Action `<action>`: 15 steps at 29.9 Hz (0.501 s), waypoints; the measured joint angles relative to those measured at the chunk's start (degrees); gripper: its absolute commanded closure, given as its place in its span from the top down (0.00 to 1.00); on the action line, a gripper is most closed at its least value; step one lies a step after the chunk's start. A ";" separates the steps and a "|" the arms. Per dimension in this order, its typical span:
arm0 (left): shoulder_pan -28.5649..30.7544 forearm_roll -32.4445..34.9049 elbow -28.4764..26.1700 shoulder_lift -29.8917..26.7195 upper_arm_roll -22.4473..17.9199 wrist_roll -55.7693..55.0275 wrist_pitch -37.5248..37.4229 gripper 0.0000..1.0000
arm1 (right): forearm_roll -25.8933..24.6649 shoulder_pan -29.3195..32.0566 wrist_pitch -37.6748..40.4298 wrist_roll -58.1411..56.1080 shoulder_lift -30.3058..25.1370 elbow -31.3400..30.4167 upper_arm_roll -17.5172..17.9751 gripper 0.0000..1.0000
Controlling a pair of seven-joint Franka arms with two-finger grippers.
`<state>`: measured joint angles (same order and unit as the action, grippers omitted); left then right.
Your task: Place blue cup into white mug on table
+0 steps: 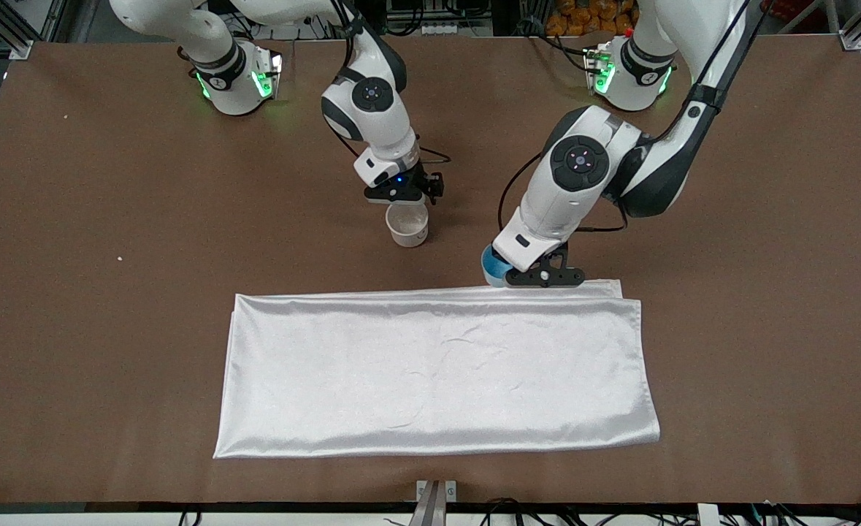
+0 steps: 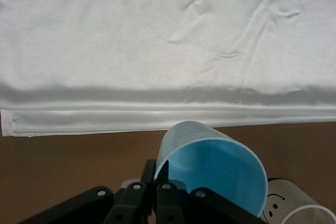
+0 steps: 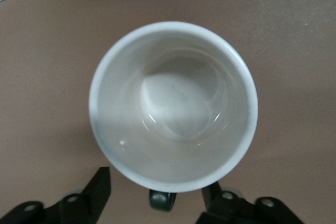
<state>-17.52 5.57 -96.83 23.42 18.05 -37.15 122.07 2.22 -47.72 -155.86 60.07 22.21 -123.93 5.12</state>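
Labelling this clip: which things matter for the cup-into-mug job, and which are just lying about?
Job:
small translucent bright-blue plastic cup, held in left gripper
white ceramic mug, by right gripper
brown felt table

Lying about:
shiny white folded cloth

I am working in a robotics lab, not a home; two white arms are bolted at the top edge of a wide table [image 1: 72, 292] covered in brown felt, their bases [image 1: 236, 77] lit with green lamps; aluminium frame posts [image 1: 6, 29] stand at the corners; bundles of black cable [image 1: 518, 508] run along the near edge; a folded white cloth [image 1: 437, 372] lies on the felt.
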 measured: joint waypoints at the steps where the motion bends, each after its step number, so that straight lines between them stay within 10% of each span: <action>1: -0.16 0.00 0.03 0.02 0.00 -0.34 0.00 0.00 | 0.00 0.00 1.27 0.00 -0.41 0.45 -0.04 1.00; 15: -3.43 0.01 0.24 0.12 0.02 -6.62 0.00 0.00 | -0.17 5.74 27.06 -6.30 -6.84 12.03 -0.78 1.00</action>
<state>-20.94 5.57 -96.59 23.54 18.07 -43.77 122.07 2.05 -41.98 -128.80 53.78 15.36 -111.90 4.34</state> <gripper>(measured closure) 0.965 0.000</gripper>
